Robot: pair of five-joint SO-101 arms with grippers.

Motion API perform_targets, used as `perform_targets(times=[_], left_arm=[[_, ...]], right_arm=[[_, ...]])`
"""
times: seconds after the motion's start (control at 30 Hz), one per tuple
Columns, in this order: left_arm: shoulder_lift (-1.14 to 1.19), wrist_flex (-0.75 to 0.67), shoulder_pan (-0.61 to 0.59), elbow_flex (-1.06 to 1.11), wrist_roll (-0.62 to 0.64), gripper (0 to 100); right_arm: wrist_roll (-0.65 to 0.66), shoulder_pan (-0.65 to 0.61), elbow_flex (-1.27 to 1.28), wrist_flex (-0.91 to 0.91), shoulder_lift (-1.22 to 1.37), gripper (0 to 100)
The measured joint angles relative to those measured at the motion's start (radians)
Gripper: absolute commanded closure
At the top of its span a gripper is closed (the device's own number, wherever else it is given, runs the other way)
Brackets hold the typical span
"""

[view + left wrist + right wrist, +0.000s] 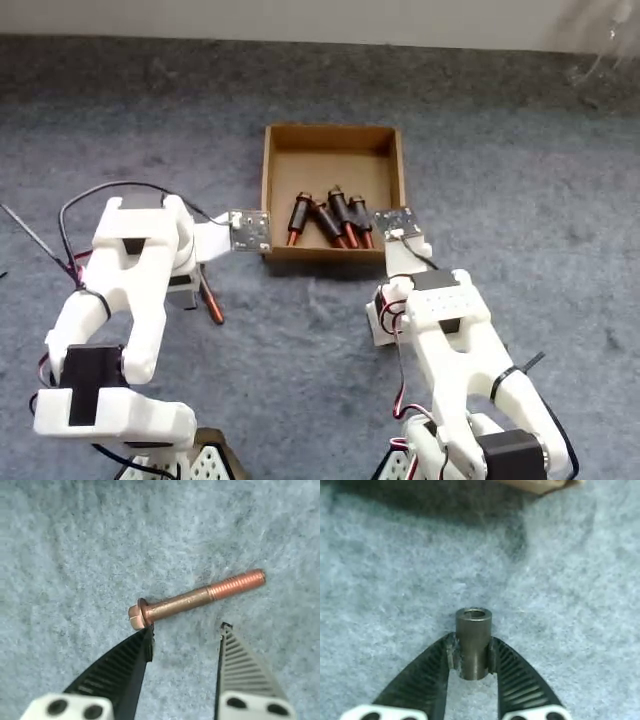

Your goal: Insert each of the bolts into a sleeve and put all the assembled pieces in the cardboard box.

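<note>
Done: I count four sleeved bolts [328,222] in brown cardboard box [267,190].
Left pincer [187,629]: open, empty; long copper bolt [195,597] just ahead.
Right pincer [471,647]: grips dark metal sleeve [473,630].

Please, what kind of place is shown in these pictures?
Probably a robotics workbench rather than a factory line: a table covered with grey felt-like cloth, a white left arm and right arm standing side by side, and a cardboard box holding four sleeved bolts. A pale wall runs behind.
</note>
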Motion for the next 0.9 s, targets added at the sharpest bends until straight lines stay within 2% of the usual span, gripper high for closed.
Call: perform_targets(times=[0.2,0.47,0.9], left_arm=[[-0.005,-0.121,0.064,0.068,0.0,81],[-0.063,-0.141,0.075,0.109,0.0,81],[-0.149,-0.153,0.207,0.166,0.0,81]], right_arm=[[0.0,0.0,0.0,0.0,0.0,99.5],[0.0,0.0,0.0,0.0,0.0,99.5],[0.0,0.0,0.0,-0.003,0.0,99.5]])
